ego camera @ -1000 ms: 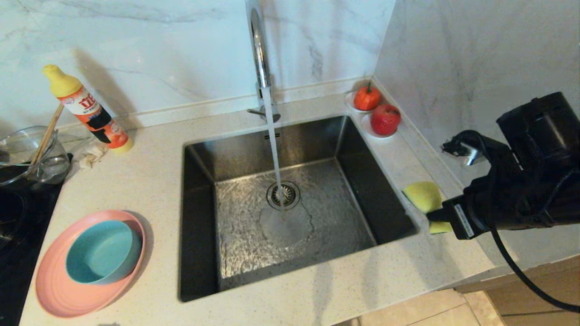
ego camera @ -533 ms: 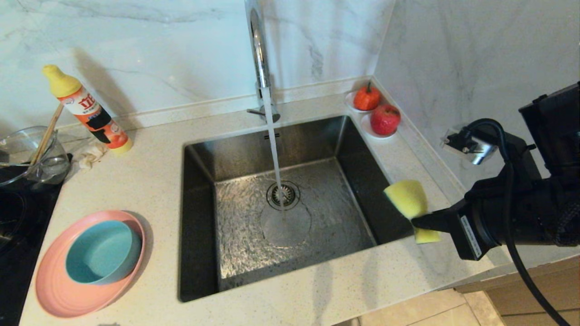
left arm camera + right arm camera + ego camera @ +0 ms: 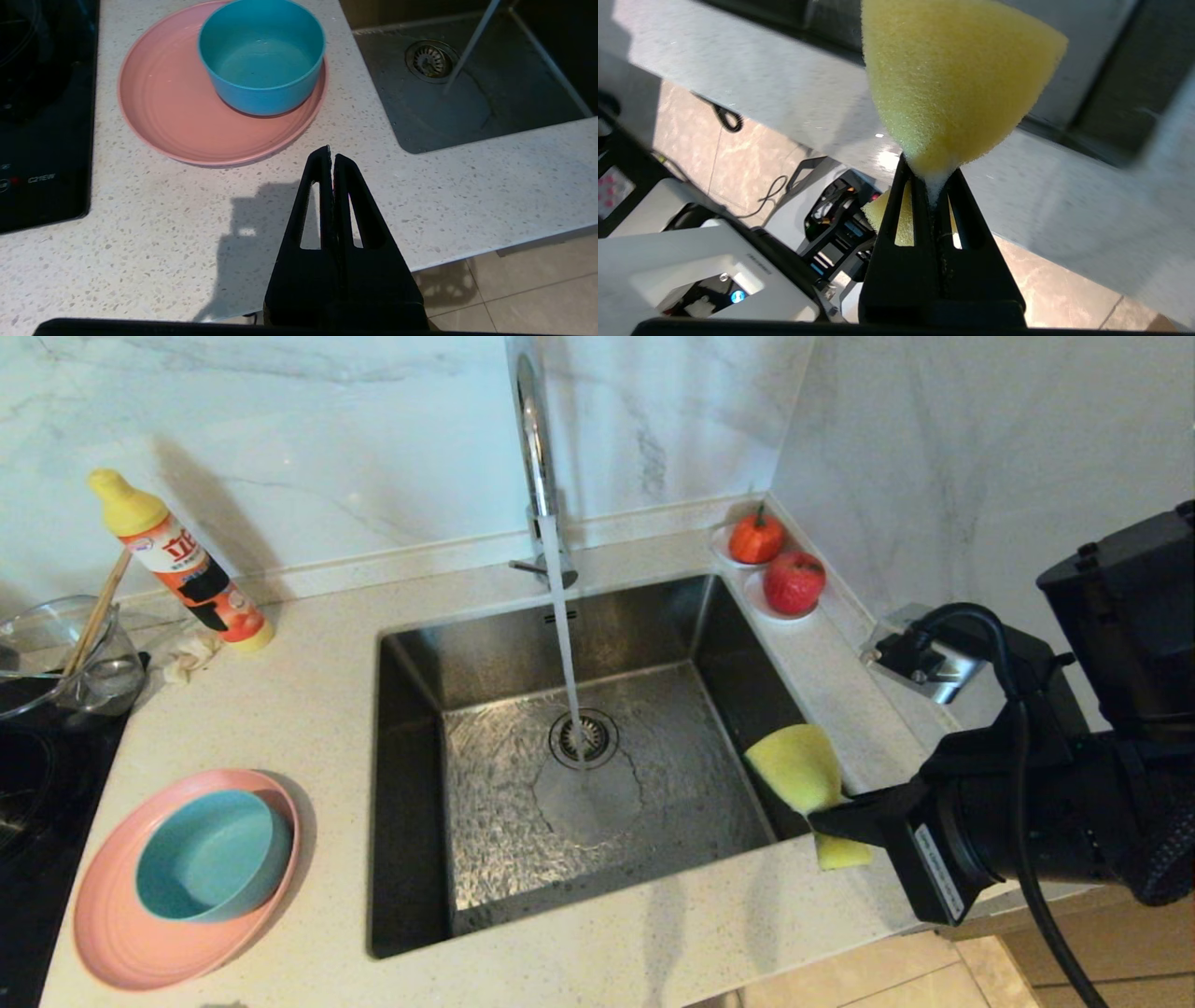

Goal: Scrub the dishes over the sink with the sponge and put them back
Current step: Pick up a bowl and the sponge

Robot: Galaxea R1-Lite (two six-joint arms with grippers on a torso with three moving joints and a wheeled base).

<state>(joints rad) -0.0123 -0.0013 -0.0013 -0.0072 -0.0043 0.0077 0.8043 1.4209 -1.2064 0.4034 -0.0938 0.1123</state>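
At the far left a black hob (image 3: 28, 775) meets the speckled counter (image 3: 299, 709), and a clear glass bowl (image 3: 70, 653) with a wooden stick in it stands at the hob's far edge. Just right of it an orange and white bottle with a yellow cap (image 3: 182, 565) leans by the wall. On the near left of the counter lies the pink plate (image 3: 112, 924), and the teal bowl (image 3: 213, 857) sits on it, toward the side nearer the sink.

The left claw (image 3: 331, 158) hangs over the counter's near edge, near the plate but apart from it — its jaws are pressed together and hold nothing.

In the middle is the sink (image 3: 411, 803), a steel basin with a round drain strainer (image 3: 583, 737). The chrome tap (image 3: 534, 448) rises at its far rim, and a stream of water (image 3: 563, 635) falls from it onto the strainer.

At the far right corner, two red fruits (image 3: 775, 565) rest on small white dishes beside the sink's rim.

The right claw (image 3: 822, 821) reaches in from the right at the sink's near right corner. It is clamped on the yellow sponge (image 3: 798, 770) — the foam is pinched thin between the jaws and flares out on both sides, the larger part over the basin's right edge, the smaller over the counter.
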